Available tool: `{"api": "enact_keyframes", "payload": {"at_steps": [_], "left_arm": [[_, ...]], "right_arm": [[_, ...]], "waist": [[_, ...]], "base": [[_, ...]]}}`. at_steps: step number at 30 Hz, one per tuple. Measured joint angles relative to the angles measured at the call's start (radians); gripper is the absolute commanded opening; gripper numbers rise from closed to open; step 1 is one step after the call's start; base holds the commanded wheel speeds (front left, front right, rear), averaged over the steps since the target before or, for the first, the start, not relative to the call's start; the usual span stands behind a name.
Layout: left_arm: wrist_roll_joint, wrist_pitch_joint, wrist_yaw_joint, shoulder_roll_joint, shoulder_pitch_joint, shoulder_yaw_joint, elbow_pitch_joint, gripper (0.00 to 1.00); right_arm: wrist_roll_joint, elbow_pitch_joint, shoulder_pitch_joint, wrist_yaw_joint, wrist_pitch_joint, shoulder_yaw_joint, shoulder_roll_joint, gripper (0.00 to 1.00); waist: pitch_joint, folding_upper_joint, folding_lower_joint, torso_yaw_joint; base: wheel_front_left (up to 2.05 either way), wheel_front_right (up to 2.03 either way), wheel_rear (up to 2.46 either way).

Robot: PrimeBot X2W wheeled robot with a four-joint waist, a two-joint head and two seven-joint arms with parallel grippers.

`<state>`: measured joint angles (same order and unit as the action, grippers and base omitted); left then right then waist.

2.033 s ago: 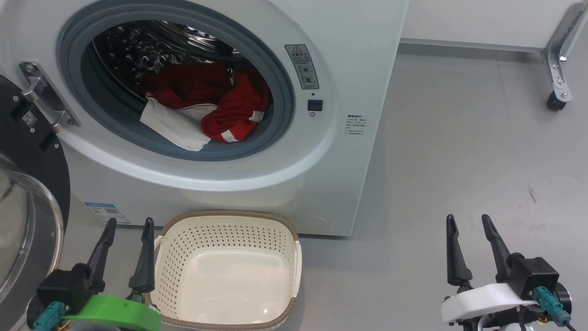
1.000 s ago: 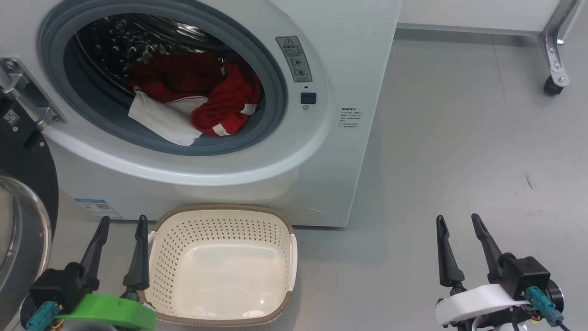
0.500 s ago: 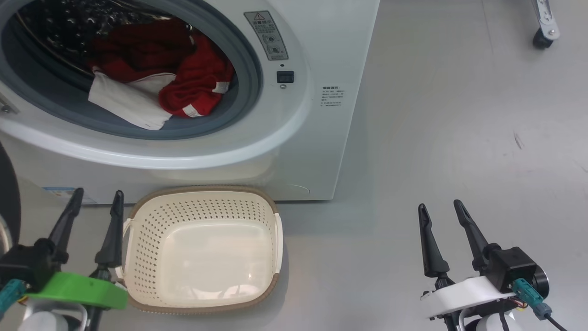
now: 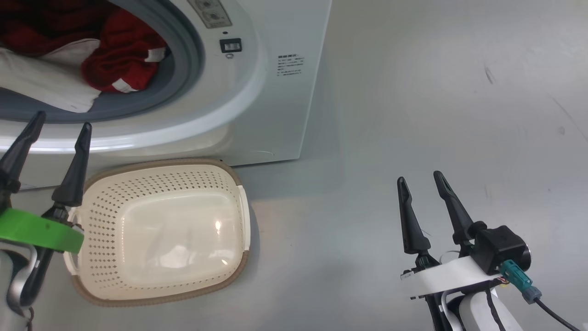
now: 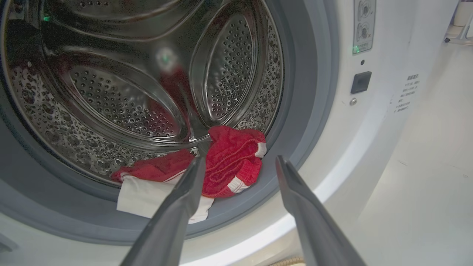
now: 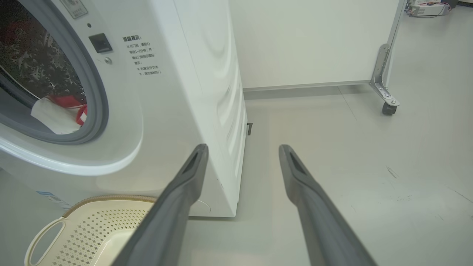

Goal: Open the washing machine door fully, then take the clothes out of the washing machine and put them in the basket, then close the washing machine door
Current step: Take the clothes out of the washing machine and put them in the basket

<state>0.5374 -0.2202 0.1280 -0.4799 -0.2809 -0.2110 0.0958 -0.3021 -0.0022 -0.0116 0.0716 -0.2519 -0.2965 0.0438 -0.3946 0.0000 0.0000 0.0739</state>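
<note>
**Head view:** mounted high and aimed steeply down at the floor (image 4: 413, 115). The washing machine (image 4: 275, 27) is cropped at the upper left, with the basket (image 4: 151, 181) directly below it.

**Left wrist view:** positioned close to the drum mouth, facing into it along the left pincer (image 5: 239, 158). The clothes (image 5: 225, 147) lie just past the fingertips.

**Right wrist view:** positioned low and farther back, facing along the right pincer (image 6: 242, 146) past the washing machine's front corner toward a wall panel (image 6: 314, 44).

**Shared coverage:** all three views include the clothes, the gasket (image 5: 306, 111) and the printed text (image 4: 289, 65).
</note>
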Motion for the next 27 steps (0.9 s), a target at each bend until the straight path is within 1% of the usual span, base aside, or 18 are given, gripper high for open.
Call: {"api": "enact_keyframes", "payload": {"at_steps": [4,5,7,8,12,15,18,20,22,24,27], "left_arm": [[0.021,0.033,0.000,-0.047,-0.062,-0.040,0.005,1.00],[0.028,0.037,0.000,-0.057,-0.076,-0.050,0.009,1.00],[0.045,0.058,0.000,-0.078,-0.102,-0.070,0.021,1.00],[0.051,0.065,0.000,-0.086,-0.115,-0.074,0.027,1.00],[0.080,0.090,0.000,-0.110,-0.171,-0.085,0.044,1.00],[0.116,0.134,0.000,-0.141,-0.223,-0.112,0.067,1.00],[0.165,0.191,0.000,-0.153,-0.250,-0.143,0.091,1.00],[0.209,0.208,0.000,-0.151,-0.264,-0.145,0.106,1.00],[0.225,0.212,0.000,-0.151,-0.278,-0.141,0.116,1.00],[0.237,0.224,0.000,-0.167,-0.330,-0.121,0.145,1.00],[0.243,0.234,0.000,-0.184,-0.362,-0.120,0.170,1.00]], "right_arm": [[-0.006,-0.013,-0.031,0.003,0.000,-0.020,0.000,1.00],[-0.006,-0.015,-0.036,0.010,0.000,-0.024,0.001,1.00],[-0.014,-0.018,-0.045,0.013,0.000,-0.033,0.001,1.00],[-0.015,-0.019,-0.049,0.020,0.000,-0.036,0.001,1.00],[-0.028,-0.026,-0.062,0.029,0.000,-0.044,0.001,1.00],[-0.034,-0.036,-0.075,0.034,0.000,-0.053,0.001,1.00],[-0.044,-0.044,-0.086,0.037,0.000,-0.059,0.001,1.00],[-0.046,-0.050,-0.092,0.039,0.000,-0.063,0.001,1.00],[-0.047,-0.051,-0.094,0.044,0.000,-0.066,0.001,1.00],[-0.048,-0.053,-0.105,0.044,0.000,-0.072,0.001,1.00],[-0.051,-0.054,-0.111,0.045,0.000,-0.075,0.001,1.00]], "waist": [[-0.045,0.0000,0.0000,0.036],[-0.055,0.0000,0.0000,0.045],[-0.075,0.0000,0.0000,0.063],[-0.085,0.0000,0.0000,0.072],[-0.119,0.0000,0.0000,0.105],[-0.152,0.0000,0.0001,0.133],[-0.175,0.0000,0.0000,0.151],[-0.189,0.0000,0.0000,0.161],[-0.195,0.0000,0.0001,0.165],[-0.213,0.0000,0.0000,0.178],[-0.225,0.0000,0.0001,0.191]], "base": [[0.00,0.00,0.00],[0.00,0.00,0.00],[0.00,0.00,0.00],[0.00,0.00,0.00],[0.00,0.00,0.00],[0.00,0.00,0.00],[0.00,0.00,0.00],[0.00,0.00,0.00],[0.00,0.00,0.00],[0.00,0.00,0.00],[0.00,0.00,0.00]]}}
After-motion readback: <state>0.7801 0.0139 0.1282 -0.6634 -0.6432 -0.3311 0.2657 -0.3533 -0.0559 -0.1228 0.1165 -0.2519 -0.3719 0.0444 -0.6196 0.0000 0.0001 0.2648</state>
